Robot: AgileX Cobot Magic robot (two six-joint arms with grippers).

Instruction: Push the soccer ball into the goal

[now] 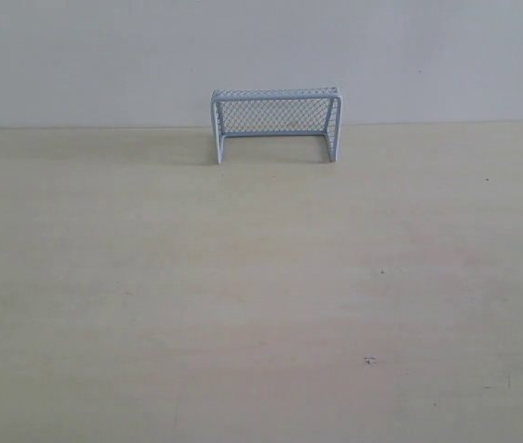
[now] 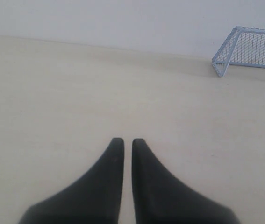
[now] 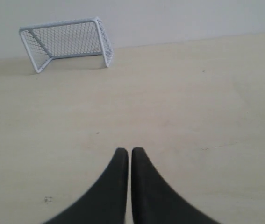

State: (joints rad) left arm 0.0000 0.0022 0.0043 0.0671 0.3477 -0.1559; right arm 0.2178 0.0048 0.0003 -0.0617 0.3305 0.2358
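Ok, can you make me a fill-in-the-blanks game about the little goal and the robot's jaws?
1. The goal stands at the far edge of the table, right in front of the ____.
2. The soccer ball shows in ____ of the three views.
3. Both arms' jaws are ____, gripping nothing.
Missing words: wall; none; shut.

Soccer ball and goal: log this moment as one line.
goal: upright, empty | soccer ball: not in view | left gripper: shut, empty | right gripper: shut, empty | push: not started
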